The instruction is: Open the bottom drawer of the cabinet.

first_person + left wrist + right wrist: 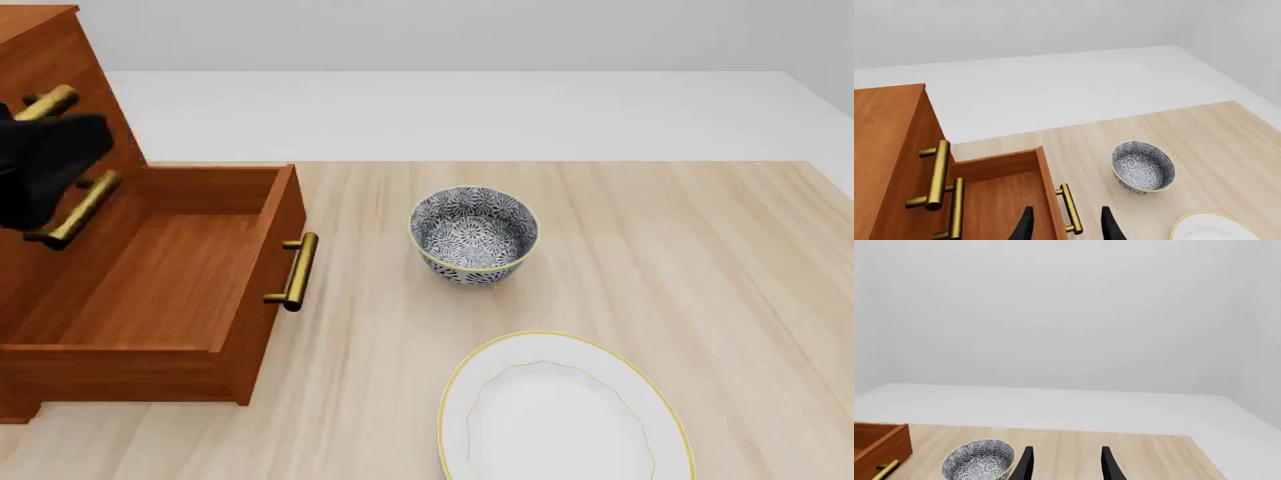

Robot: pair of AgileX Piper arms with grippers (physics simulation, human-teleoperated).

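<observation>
The cabinet (47,50) stands at the table's left, also seen in the left wrist view (887,130). Its bottom drawer (174,265) is pulled out, showing plain wood inside (1001,195), and its brass handle (294,272) faces the bowl. My left gripper (1067,222) hangs open above the drawer. The handle (1069,209) shows between the two black fingers, untouched. In the front view the left arm (40,165) is a dark shape in front of the upper drawers. My right gripper (1067,462) is open and empty, raised to the right of the bowl (979,460).
A blue-patterned bowl (474,235) sits on the wooden table (694,250) right of the drawer. A white plate with a yellow rim (561,415) lies near the front edge. The two upper drawers' brass handles (51,102) (80,210) stick out above the open drawer.
</observation>
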